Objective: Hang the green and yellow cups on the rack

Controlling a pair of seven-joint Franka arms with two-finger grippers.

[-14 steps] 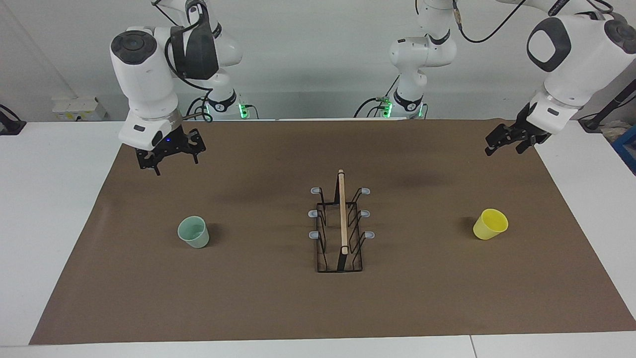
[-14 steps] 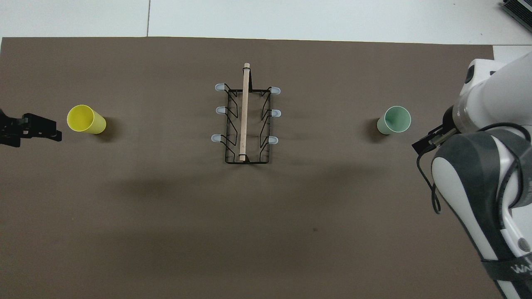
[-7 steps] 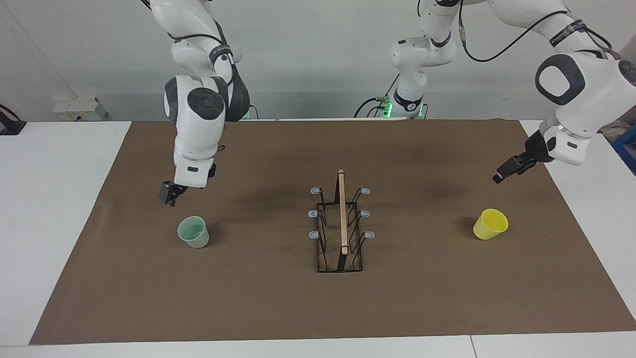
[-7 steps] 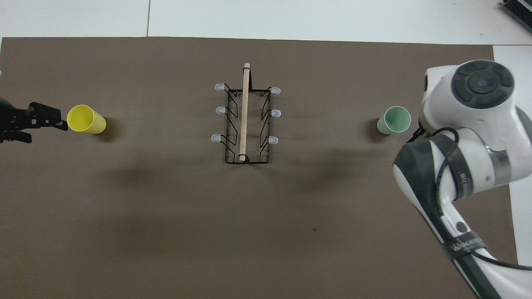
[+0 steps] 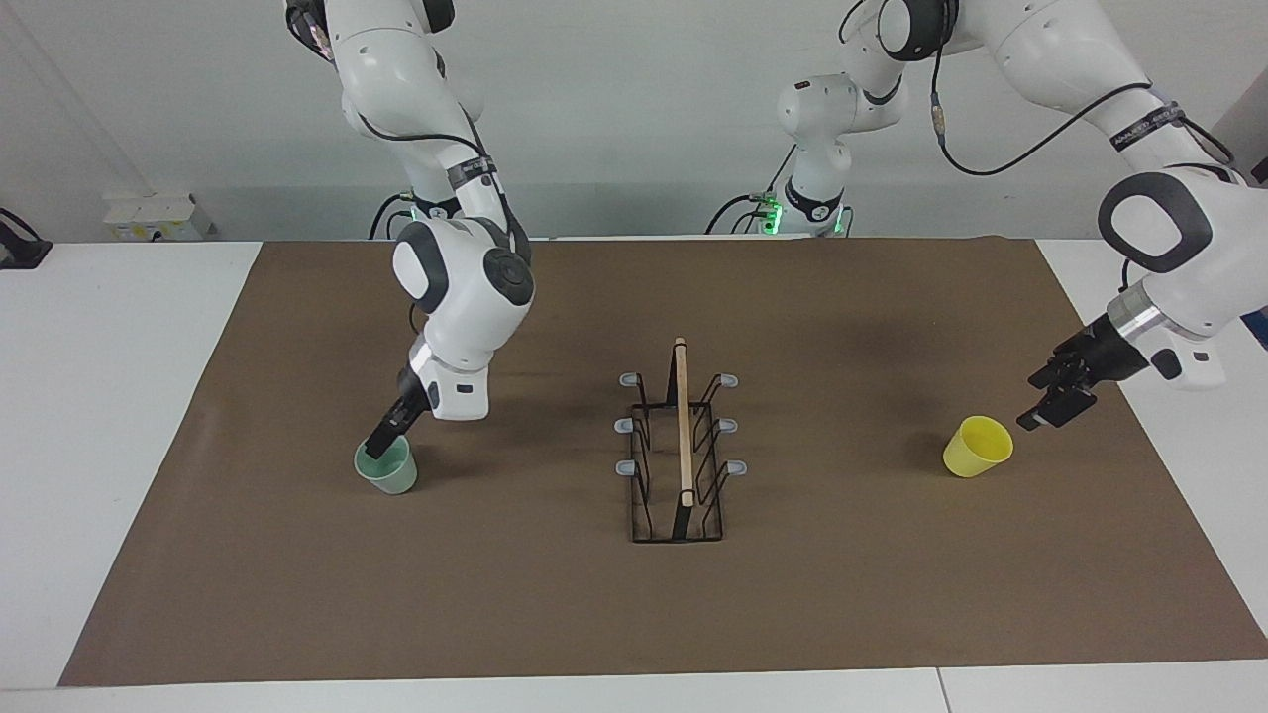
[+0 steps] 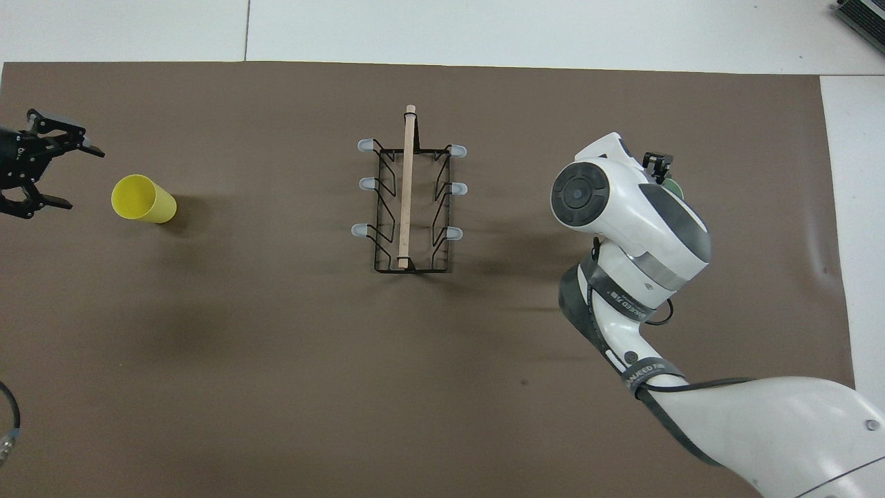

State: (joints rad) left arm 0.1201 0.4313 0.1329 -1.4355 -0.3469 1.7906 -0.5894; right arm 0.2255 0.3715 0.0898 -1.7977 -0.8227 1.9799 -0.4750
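Pale mint green plastic cup (image 5: 387,472) has the right gripper (image 5: 380,439) at its rim, jaws wide; left gripper (image 5: 1054,404), spread too, hovers beside the bright yellow plastic cup (image 5: 977,447).

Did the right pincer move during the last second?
Yes. The right pincer came down toward the rack's end of the mat and now reaches the green cup.

A white table (image 5: 119,396) carries a large brown mat (image 5: 555,614). On the mat stand three things in one row: the green cup (image 5: 388,473) toward the right arm's end, the rack (image 5: 678,456) in the middle, and the yellow cup (image 5: 977,448) toward the left arm's end.
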